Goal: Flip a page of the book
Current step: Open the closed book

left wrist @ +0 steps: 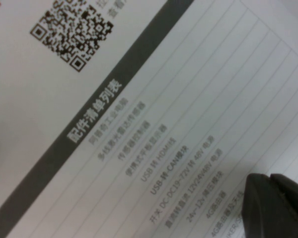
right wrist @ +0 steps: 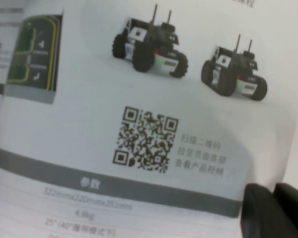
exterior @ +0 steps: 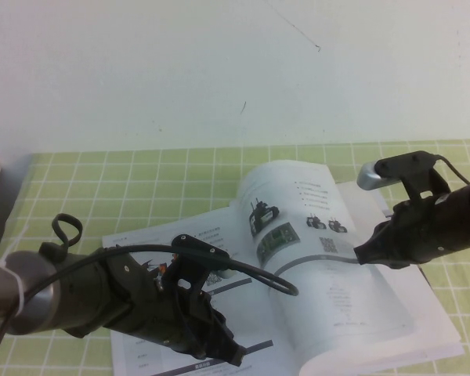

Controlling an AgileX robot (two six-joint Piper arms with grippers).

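Nearest the camera in the high view, the left gripper (exterior: 223, 348) is lowered onto the open book's (exterior: 141, 251) left-hand leaf; its claw is closed. Its wrist view resolves a QR code (left wrist: 72, 32) and a grey-barred table (left wrist: 154, 163). Farther back on the green checked mat (exterior: 102, 180), the page (exterior: 313, 258) is raised in a curl. The right gripper (exterior: 368, 252) sits at its outer edge; its grip cannot be told. Two black robots (right wrist: 151, 44) are seen in its wrist view.

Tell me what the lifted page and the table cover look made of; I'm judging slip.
The page: coated glossy paper, apparently; it bows smoothly. The table cover: green gridded mat, matte, possibly vinyl or cloth. Left gripper is over the booklet's left leaf; right gripper at the page.
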